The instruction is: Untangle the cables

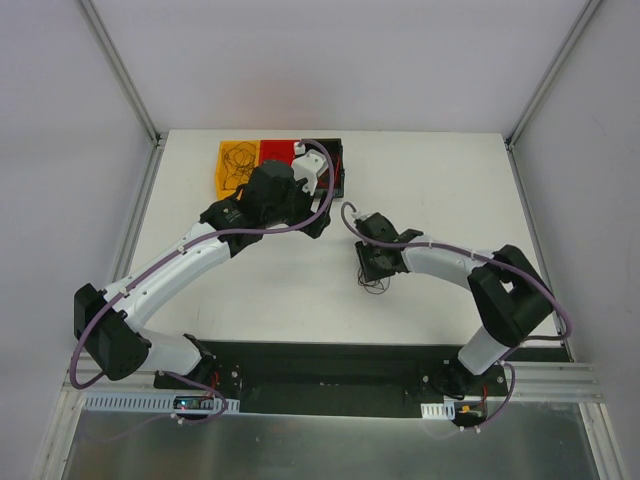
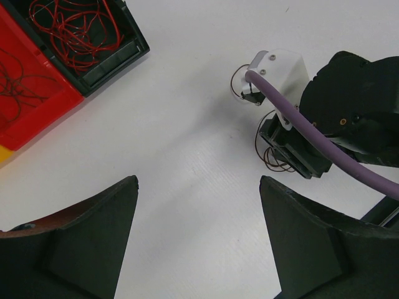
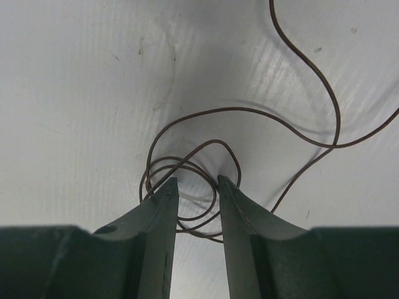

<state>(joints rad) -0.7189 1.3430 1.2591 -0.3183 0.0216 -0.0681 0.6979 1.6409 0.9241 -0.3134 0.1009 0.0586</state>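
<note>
- Straddling the brown wire coil [image 3: 190,163], our right fingers [image 3: 159,205] stand narrowly parted, loops beneath their tips.
- Our left fingers [image 2: 93,237] hang wide, empty, farther off.

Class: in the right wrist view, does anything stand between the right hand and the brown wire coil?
Nothing visible does. The brown wire coil lies on the table right at the right hand's fingertips.

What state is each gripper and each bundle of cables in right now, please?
left gripper: open, empty, above bare table.
right gripper: slightly open, tips down at the brown coil, not clamping.
brown cable: loose coil lying on the table.
red cables: tangled in the black bin.
dark cables: tangled in the red bin.
</note>
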